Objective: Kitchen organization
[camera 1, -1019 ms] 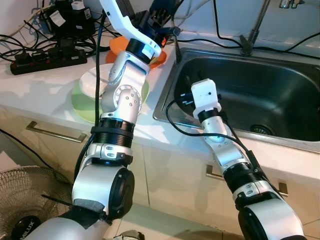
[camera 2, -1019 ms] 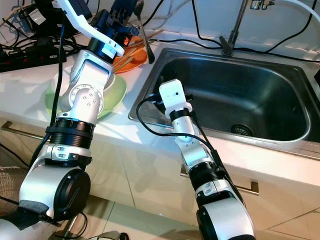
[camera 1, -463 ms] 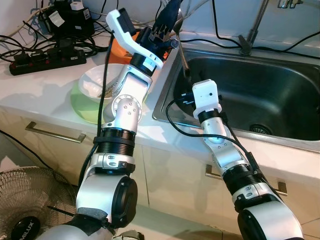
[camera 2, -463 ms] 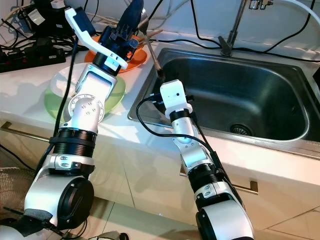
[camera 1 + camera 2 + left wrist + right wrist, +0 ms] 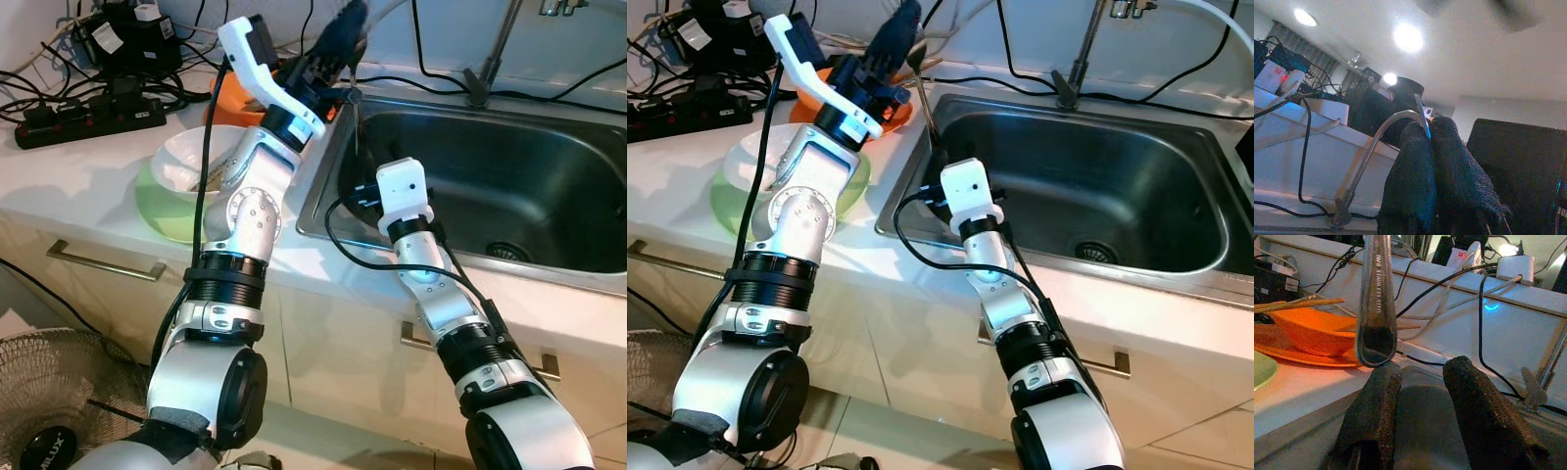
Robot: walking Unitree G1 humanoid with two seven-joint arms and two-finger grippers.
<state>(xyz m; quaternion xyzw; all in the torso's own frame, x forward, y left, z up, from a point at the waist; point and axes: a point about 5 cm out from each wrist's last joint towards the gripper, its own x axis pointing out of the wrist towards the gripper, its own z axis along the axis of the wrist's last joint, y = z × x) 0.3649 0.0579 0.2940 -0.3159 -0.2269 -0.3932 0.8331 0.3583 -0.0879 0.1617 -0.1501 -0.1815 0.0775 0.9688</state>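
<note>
A steel sink [image 5: 1176, 235] is set into the white counter [image 5: 88, 176]. Above its near-left corner, a metal spoon [image 5: 921, 88] is held pinched in the closed left claw [image 5: 906, 24]. Just below its hanging handle, the right claw [image 5: 1420, 401] is held parted and empty.

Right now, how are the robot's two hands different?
The left hand is raised above the counter beside the sink, while the right hand sits low at the sink's front edge. The left hand is shut on a metal spoon that hangs down; the right hand is open and holds nothing, just below the spoon's handle end. Both have two black fingers.
</note>
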